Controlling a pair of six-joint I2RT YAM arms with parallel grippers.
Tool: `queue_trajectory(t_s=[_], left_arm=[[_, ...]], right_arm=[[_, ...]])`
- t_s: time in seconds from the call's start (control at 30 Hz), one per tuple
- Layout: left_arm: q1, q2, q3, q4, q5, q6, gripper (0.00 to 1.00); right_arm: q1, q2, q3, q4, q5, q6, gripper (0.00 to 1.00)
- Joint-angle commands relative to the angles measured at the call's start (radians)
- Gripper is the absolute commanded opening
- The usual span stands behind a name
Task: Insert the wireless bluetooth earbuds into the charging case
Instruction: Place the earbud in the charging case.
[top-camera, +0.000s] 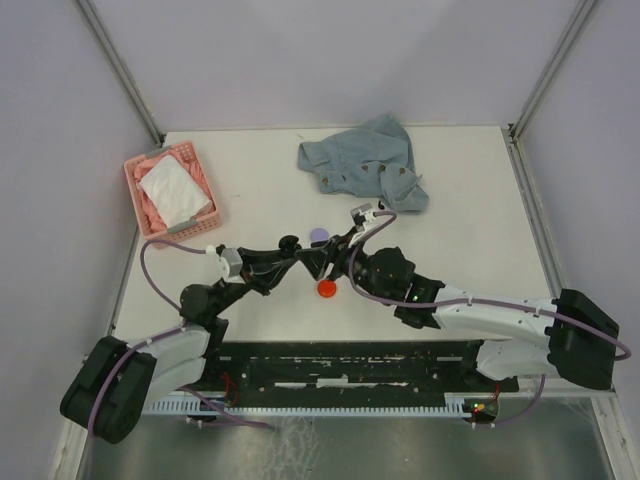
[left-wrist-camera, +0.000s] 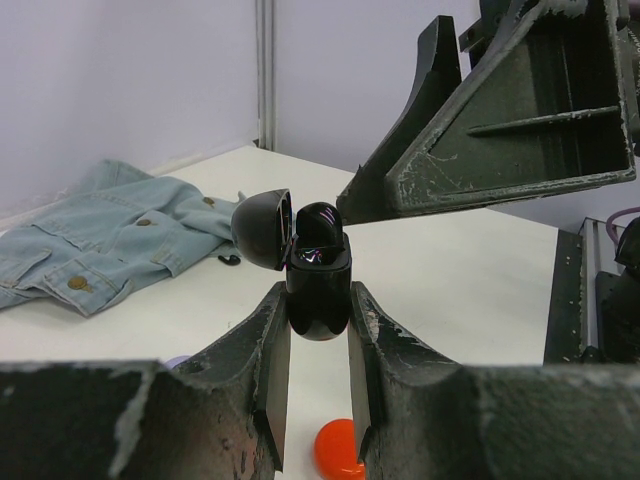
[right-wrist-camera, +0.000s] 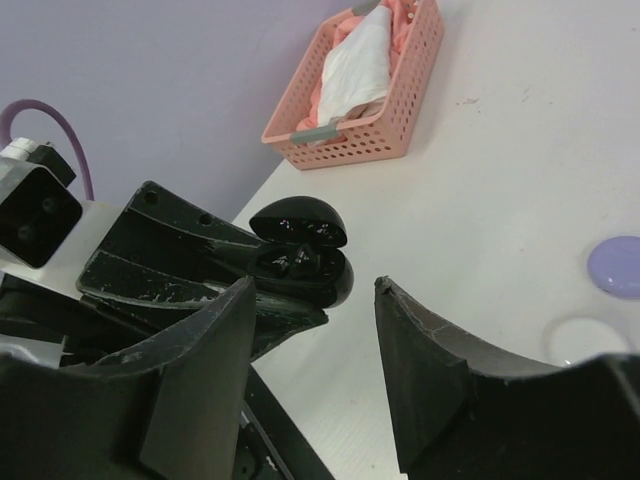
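My left gripper (left-wrist-camera: 319, 300) is shut on the lower body of a glossy black charging case (left-wrist-camera: 318, 285) and holds it above the table. The case's lid (left-wrist-camera: 262, 228) is flipped open. One black earbud sits inside one of the case's wells. Another small black earbud (left-wrist-camera: 229, 259) lies on the table beside the denim jacket. My right gripper (right-wrist-camera: 312, 290) is open just beside the case with nothing between its fingers. In the top view the two grippers meet near the table's middle, left gripper (top-camera: 291, 254) and right gripper (top-camera: 345, 245).
A round red case (top-camera: 327, 289) lies on the table under the grippers, and a lilac case (top-camera: 319, 236) sits just behind them. A denim jacket (top-camera: 365, 160) is crumpled at the back. A pink basket (top-camera: 170, 190) with cloth stands at the back left.
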Motion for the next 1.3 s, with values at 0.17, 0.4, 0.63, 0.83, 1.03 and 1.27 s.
queue_trajectory(t_s=[0.17, 0.4, 0.63, 0.83, 1.03, 1.27], left_arm=[[-0.002, 0.006, 0.028, 0.026, 0.003, 0.008, 0.03], [-0.001, 0.016, 0.04, 0.012, 0.032, 0.013, 0.03], [-0.002, 0.027, 0.056, -0.014, 0.068, 0.025, 0.03], [-0.003, 0.058, 0.074, -0.017, 0.12, 0.028, 0.03], [-0.005, 0.067, 0.078, -0.011, 0.132, 0.025, 0.03], [-0.012, 0.073, 0.083, -0.008, 0.143, 0.023, 0.03]], right_arm=[[-0.03, -0.101, 0.146, -0.324, 0.038, -0.153, 0.7], [-0.06, -0.072, 0.32, -0.612, -0.073, -0.192, 0.66], [-0.062, 0.023, 0.528, -0.883, -0.163, -0.166, 0.48], [-0.063, 0.092, 0.601, -0.982, -0.187, -0.137, 0.42], [-0.067, 0.125, 0.598, -0.982, -0.189, -0.125, 0.37], [-0.068, 0.14, 0.576, -0.894, -0.266, -0.133, 0.36]])
